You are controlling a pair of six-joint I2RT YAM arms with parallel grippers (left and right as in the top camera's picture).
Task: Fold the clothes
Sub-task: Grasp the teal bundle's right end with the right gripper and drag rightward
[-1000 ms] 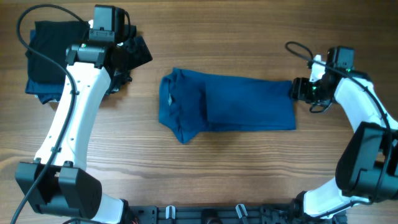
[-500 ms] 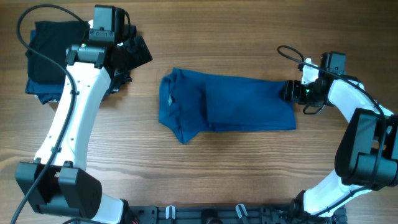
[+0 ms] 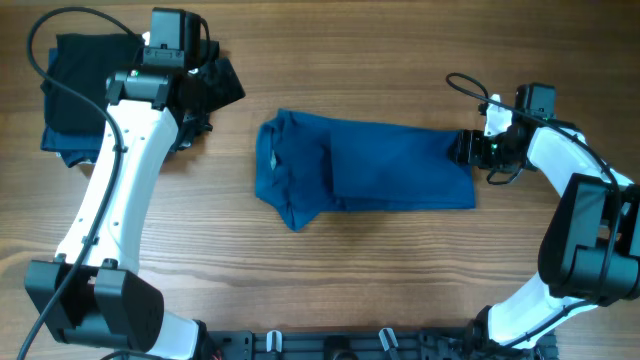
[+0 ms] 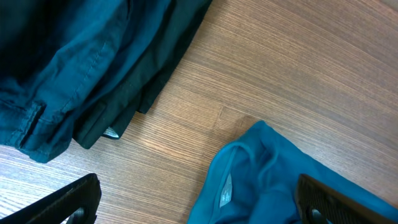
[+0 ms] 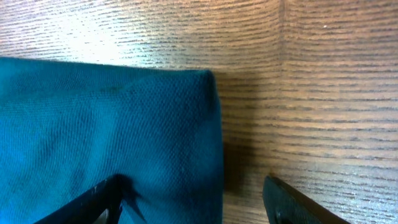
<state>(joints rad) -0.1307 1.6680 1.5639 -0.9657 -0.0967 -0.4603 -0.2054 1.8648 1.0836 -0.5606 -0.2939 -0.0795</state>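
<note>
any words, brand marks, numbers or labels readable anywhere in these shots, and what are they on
No text is legible in any view.
Neck tag inside the collar of the blue polo shirt: too small and blurred to read.
Pale tag at the edge of the dark folded garments: too blurred to read.
</note>
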